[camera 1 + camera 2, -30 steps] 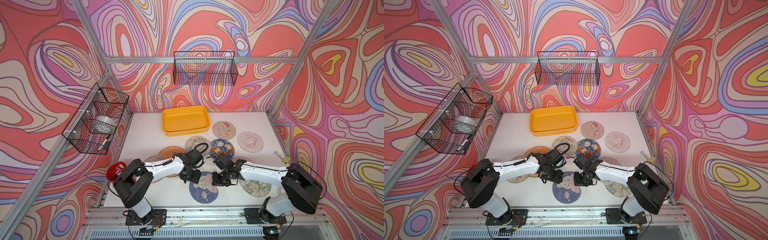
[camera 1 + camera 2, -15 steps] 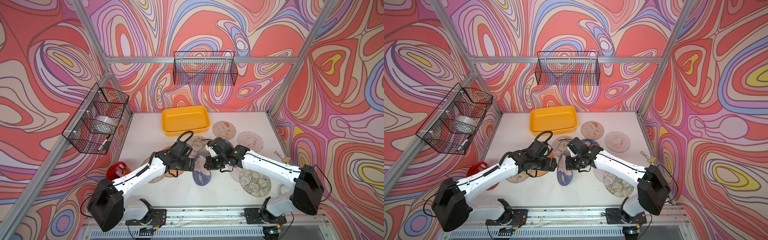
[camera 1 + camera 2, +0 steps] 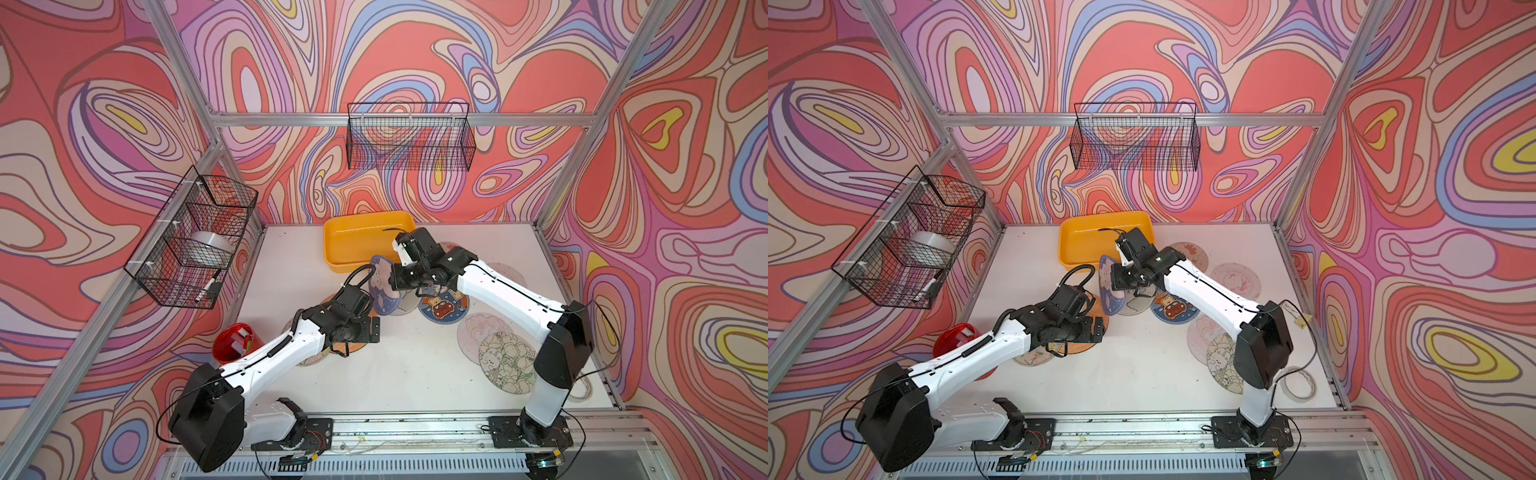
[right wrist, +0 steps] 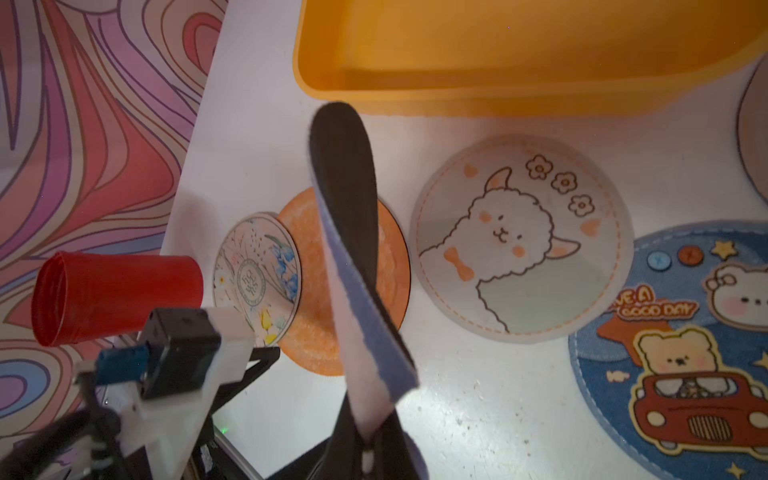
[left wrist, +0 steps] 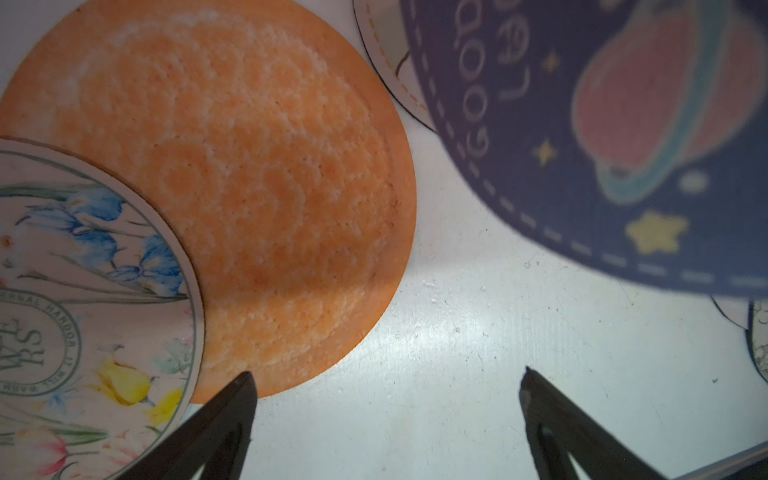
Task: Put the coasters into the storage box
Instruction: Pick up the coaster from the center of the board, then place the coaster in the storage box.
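Note:
My right gripper (image 4: 365, 453) is shut on a dark blue coaster with a planet print (image 4: 349, 232). It holds the coaster on edge above the table, just in front of the yellow storage box (image 3: 365, 237), which has nothing in it. The same coaster (image 5: 623, 145) hangs beyond my left gripper (image 5: 386, 378), which is open over bare table with nothing between its fingers. One fingertip (image 5: 245, 386) sits at the edge of the orange coaster (image 5: 249, 187), which a floral coaster (image 5: 83, 311) overlaps. An alpaca coaster (image 4: 519, 237) and a blue bear-car coaster (image 4: 685, 353) lie flat nearby.
More coasters lie right of centre: a pale pink one (image 3: 482, 332), a flowery one (image 3: 505, 365) and a pink one (image 3: 509, 272). A red pot (image 3: 232, 340) stands at the left edge. Wire baskets hang on the back wall (image 3: 409, 137) and the left wall (image 3: 195, 237). A tape ring (image 3: 1298, 384) lies front right.
Both grippers rose from the table's front with the blue coaster. My left gripper has opened and let go. My right arm has carried the coaster back to the box's front rim.

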Motion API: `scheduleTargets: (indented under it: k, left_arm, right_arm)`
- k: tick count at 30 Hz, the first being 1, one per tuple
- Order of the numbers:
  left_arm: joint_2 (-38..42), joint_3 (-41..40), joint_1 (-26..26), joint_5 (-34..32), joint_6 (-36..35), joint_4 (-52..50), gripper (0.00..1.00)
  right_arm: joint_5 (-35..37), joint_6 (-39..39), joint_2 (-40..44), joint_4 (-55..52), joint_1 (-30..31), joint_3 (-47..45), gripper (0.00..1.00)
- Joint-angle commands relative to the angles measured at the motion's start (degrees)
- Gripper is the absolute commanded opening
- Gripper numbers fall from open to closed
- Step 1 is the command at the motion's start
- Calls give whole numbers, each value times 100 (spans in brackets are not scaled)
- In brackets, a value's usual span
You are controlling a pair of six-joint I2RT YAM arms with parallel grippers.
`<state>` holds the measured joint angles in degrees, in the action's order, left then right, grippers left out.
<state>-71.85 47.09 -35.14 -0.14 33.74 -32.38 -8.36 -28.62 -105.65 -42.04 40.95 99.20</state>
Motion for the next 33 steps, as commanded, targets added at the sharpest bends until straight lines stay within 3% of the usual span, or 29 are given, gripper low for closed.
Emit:
scheduleTargets:
  k: [1, 15, 33]
  left_arm:
    - [230, -153, 81, -188, 164, 109, 100]
    - [271, -429, 317, 13, 240, 501, 100]
    - [-111, -268, 680, 220, 67, 522, 100]
  right_arm:
    - [32, 276, -398, -49, -218, 584, 0]
    - [-916, 423, -1919, 1187, -1042, 2060, 0]
    - [-1588, -440, -3939, 2417, -1425, 3455, 0]
